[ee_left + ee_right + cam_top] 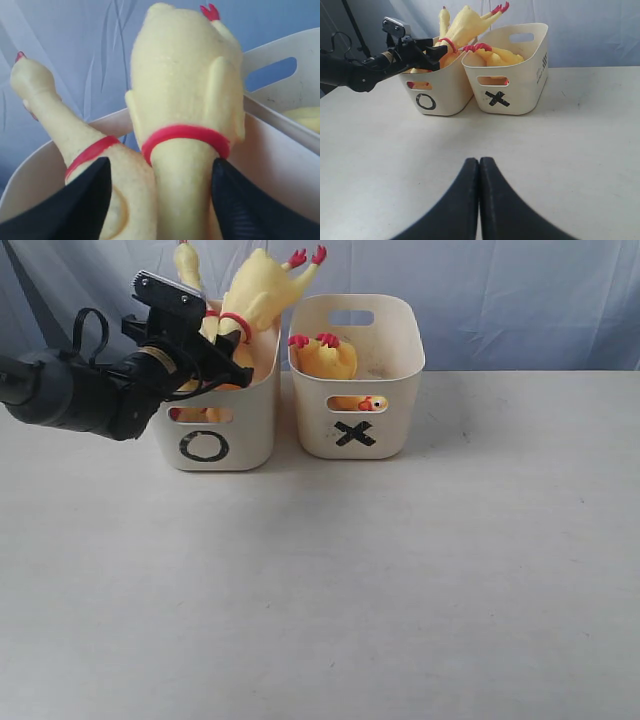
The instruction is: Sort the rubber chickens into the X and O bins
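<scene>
Your left pincer gapes open astride a rubber chicken standing in the O bin beneath: released, I judge. Your right pincer is closed, empty.

1. The left arm is a glossy black, rounded tube that thickens along its length.
2. A thin black cable forms a loop over it.
3. A small grey block with a darker face is mounted at the wrist.
4. The left pincer is black and angular; its fingers are matte black wedges, 1 showing fine ribbing.
5. The right pincer has 2 smooth black fingers that taper to rounded tips.
</scene>
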Controlling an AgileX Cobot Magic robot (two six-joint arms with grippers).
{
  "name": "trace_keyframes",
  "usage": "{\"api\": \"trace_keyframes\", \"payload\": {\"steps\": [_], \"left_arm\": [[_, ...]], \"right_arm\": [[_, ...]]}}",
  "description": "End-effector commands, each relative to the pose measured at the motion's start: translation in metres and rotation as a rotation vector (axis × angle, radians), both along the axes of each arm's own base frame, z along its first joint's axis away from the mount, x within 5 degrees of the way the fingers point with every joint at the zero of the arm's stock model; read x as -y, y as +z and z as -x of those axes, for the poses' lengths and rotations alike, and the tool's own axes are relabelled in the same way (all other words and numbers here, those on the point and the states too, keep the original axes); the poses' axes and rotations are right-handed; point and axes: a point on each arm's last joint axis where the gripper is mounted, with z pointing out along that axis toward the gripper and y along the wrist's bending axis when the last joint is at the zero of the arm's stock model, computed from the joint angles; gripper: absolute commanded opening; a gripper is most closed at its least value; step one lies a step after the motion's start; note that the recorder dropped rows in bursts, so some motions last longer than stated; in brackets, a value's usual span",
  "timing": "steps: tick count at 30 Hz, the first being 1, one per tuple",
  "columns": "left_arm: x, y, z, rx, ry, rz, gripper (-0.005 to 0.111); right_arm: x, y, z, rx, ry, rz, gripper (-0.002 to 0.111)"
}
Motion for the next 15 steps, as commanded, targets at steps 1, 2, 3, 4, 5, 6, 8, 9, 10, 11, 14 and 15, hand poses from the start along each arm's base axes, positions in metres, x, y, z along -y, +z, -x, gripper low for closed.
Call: {"api": "trace_keyframes", "payload": {"steps": [1, 2, 3, 4, 5, 6, 8, 9, 10, 11, 14, 15], "left_arm": [[-0.001, 0.006, 0.000, 0.018, 0.006, 0.017, 0.059], [-0.001, 0.006, 0.000, 0.018, 0.006, 0.017, 0.059], [-0.001, 0.006, 0.000, 0.018, 0.006, 0.017, 0.059], [-0.001, 0.007, 0.000, 0.020, 0.006, 0.017, 0.059], [-0.001, 0.008, 0.000, 0.028, 0.006, 0.020, 0.059], [-0.001, 0.009, 0.000, 0.036, 0.005, 0.022, 0.059], [0.000, 0.021, 0.001, 0.097, 0.003, 0.049, 0.059], [0.000, 0.025, 0.001, 0.113, 0.002, 0.054, 0.059], [0.000, 0.029, 0.002, 0.122, -0.001, 0.054, 0.059], [0.000, 0.031, 0.002, 0.129, -0.010, 0.047, 0.059], [0.005, 0.036, 0.004, 0.168, -0.068, 0.026, 0.059], [0.007, 0.039, 0.003, 0.176, -0.087, 0.029, 0.059]], "right_arm": [[0.000, -0.001, 0.000, 0.008, -0.005, 0.002, 0.000], [0.000, -0.001, 0.000, 0.008, -0.005, 0.002, 0.000], [0.000, -0.001, 0.000, 0.008, -0.005, 0.002, 0.000], [0.000, -0.001, 0.000, 0.008, -0.005, 0.002, 0.000], [0.000, -0.001, 0.000, 0.008, -0.005, 0.002, 0.000], [0.000, -0.001, 0.000, 0.008, -0.005, 0.002, 0.000], [0.000, -0.001, 0.000, 0.008, -0.005, 0.002, 0.000], [0.000, -0.001, 0.000, 0.008, -0.005, 0.002, 0.000], [0.000, -0.001, 0.000, 0.008, -0.005, 0.002, 0.000], [0.000, -0.001, 0.000, 0.008, -0.005, 0.002, 0.000], [0.000, -0.001, 0.000, 0.008, -0.005, 0.002, 0.000], [0.000, -0.001, 0.000, 0.008, -0.005, 0.002, 0.000]]}}
